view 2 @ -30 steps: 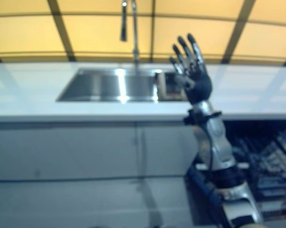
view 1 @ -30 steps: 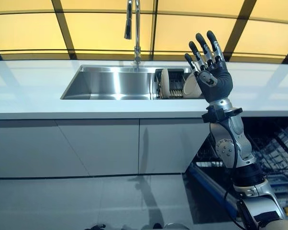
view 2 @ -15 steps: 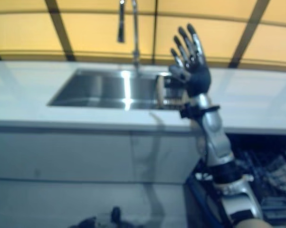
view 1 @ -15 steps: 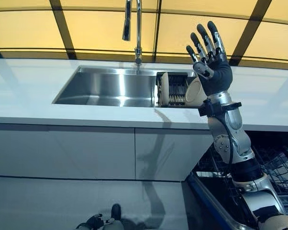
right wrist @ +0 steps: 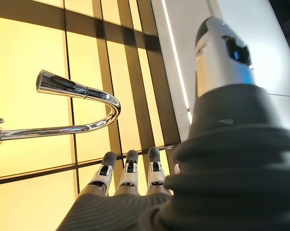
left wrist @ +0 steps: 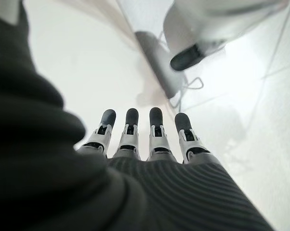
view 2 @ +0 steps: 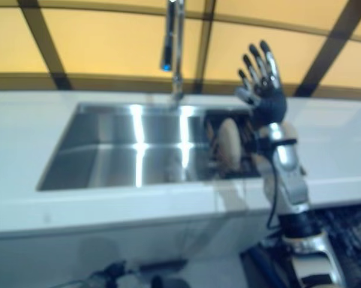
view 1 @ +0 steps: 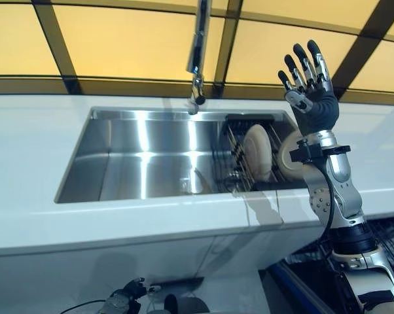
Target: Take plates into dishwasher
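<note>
Two beige plates stand upright in a dark dish rack at the right end of the steel sink: one plate in full view, the other plate partly behind my right arm. My right hand is raised above the rack with straight, spread fingers and holds nothing; the right hand points toward the faucet in its wrist view. My left hand hangs low near the floor; the left hand has straight fingers and is empty.
A tall chrome faucet rises behind the sink. White countertop surrounds the sink. The open dishwasher with its wire rack shows dark at the lower right, beside my right arm. Yellow panels with dark bars line the back.
The whole picture has shifted: the camera has moved closer and looks further down into the sink. My right hand stays raised and open above the rack.
</note>
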Robot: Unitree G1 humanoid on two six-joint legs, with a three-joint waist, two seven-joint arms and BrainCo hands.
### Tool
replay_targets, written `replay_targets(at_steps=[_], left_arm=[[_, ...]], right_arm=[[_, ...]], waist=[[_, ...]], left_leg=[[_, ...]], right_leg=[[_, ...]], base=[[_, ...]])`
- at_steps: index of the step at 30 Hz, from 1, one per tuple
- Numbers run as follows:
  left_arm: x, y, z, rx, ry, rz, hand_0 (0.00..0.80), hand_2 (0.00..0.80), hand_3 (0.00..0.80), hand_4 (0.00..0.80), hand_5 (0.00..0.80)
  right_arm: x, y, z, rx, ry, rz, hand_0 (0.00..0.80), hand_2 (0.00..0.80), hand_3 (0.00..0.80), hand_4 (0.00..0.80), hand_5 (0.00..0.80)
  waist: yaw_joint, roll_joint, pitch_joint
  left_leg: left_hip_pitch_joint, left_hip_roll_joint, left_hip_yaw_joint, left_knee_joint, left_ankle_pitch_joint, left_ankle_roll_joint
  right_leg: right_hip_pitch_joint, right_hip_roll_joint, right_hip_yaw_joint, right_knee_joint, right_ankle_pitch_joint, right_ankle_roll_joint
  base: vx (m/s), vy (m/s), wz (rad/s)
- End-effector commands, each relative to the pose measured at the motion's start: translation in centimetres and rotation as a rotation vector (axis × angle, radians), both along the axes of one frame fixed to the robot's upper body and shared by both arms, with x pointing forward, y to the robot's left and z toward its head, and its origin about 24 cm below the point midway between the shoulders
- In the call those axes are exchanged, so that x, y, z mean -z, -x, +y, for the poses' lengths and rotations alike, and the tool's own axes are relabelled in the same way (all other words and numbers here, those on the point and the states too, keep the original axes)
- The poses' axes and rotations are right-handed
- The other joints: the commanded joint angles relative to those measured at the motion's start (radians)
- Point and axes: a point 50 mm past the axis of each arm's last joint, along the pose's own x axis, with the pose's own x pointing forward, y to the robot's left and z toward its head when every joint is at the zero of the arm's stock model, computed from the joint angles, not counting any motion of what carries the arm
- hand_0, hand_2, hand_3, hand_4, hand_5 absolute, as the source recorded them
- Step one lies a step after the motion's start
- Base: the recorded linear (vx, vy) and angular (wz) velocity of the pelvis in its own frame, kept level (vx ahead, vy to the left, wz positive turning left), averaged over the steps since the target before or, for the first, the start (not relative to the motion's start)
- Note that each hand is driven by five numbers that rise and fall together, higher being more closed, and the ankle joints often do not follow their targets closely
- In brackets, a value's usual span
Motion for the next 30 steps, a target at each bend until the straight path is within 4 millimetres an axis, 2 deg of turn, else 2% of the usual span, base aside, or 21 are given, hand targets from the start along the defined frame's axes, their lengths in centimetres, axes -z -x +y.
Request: replay_targets(at_steps=[1,3,6,9,12,20,23,30], left_arm=[[0.1,1.8,1.7,-0.058,-0.046,0.039,0.0,0.0,0.0,0.0,0.0],[-0.1,1.5,2.3,-0.055,-0.064,0.037,0.0,0.0,0.0,0.0,0.0],[-0.4,0.9,2.7,-0.074,-0.076,0.027,0.0,0.0,0.0,0.0,0.0],[-0.4,0.9,2.5,-0.09,-0.068,0.024,0.0,0.0,0.0,0.0,0.0],[-0.1,1.4,2.2,-0.078,-0.061,0.04,0.0,0.0,0.0,0.0,0.0],[0.2,1.7,0.9,-0.097,-0.001,0.037,0.0,0.0,0.0,0.0,0.0],[0.4,2.0,0.3,-0.082,0.012,0.036,0.0,0.0,0.0,0.0,0.0],[0.2,2.0,1.3,-0.093,-0.026,0.046,0.0,0.0,0.0,0.0,0.0]], right_arm=[[-2.4,-0.3,-2.5,0.128,-0.009,-0.078,0.0,0.0,0.0,0.0,0.0],[-2.9,-0.6,-2.8,0.174,0.0,-0.074,0.0,0.0,0.0,0.0,0.0],[-2.9,-0.9,-3.1,0.233,0.021,-0.059,0.0,0.0,0.0,0.0,0.0],[-2.9,-1.0,-3.0,0.266,0.03,-0.031,0.0,0.0,0.0,0.0,0.0],[-2.4,-1.4,-3.6,0.299,0.047,0.03,0.0,0.0,0.0,0.0,0.0],[-0.5,-2.2,-4.7,0.315,0.16,0.198,0.0,0.0,0.0,0.0,0.0],[-0.4,-2.5,-6.2,0.34,0.179,0.271,0.0,0.0,0.0,0.0,0.0],[1.6,-3.5,-8.7,0.302,0.152,0.516,0.0,0.0,0.0,0.0,0.0]], waist=[[0.0,0.009,-0.032],[-0.003,0.004,-0.025],[-0.017,-0.014,-0.016],[-0.026,-0.018,-0.014],[-0.028,-0.021,-0.026],[-0.022,-0.041,-0.047],[-0.024,-0.046,-0.048],[-0.027,-0.054,-0.049]], left_leg=[[-0.02,0.017,-0.047,-0.003,-0.02,-0.057],[0.0,0.021,-0.061,-0.011,-0.03,-0.068],[0.022,0.017,-0.073,-0.015,-0.061,-0.085],[0.038,0.018,-0.08,-0.015,-0.085,-0.087],[0.032,0.024,-0.099,-0.015,-0.085,-0.084],[0.032,0.053,-0.067,-0.015,-0.078,-0.112],[0.036,0.062,-0.06,-0.015,-0.078,-0.122],[0.04,0.068,-0.055,-0.015,-0.08,-0.131]], right_leg=[[-0.044,0.019,-0.049,-0.279,0.241,-0.038],[-0.029,0.033,-0.064,-0.431,0.228,-0.038],[-0.016,0.063,-0.054,-0.7,0.246,-0.016],[-0.021,0.07,-0.043,-0.742,0.284,-0.005],[0.015,0.089,-0.011,-0.767,0.253,-0.003],[0.102,0.108,-0.033,-0.84,0.23,-0.019],[0.118,0.112,-0.036,-0.846,0.22,-0.026],[0.128,0.111,-0.043,-0.848,0.212,-0.028]], base=[[0.198,-0.014,-0.07],[0.17,-0.083,0.02],[0.14,-0.113,0.05],[0.098,-0.089,0.0],[0.089,-0.148,0.23],[0.043,-0.126,-0.01],[0.027,-0.078,-0.03],[0.031,-0.027,0.03]])
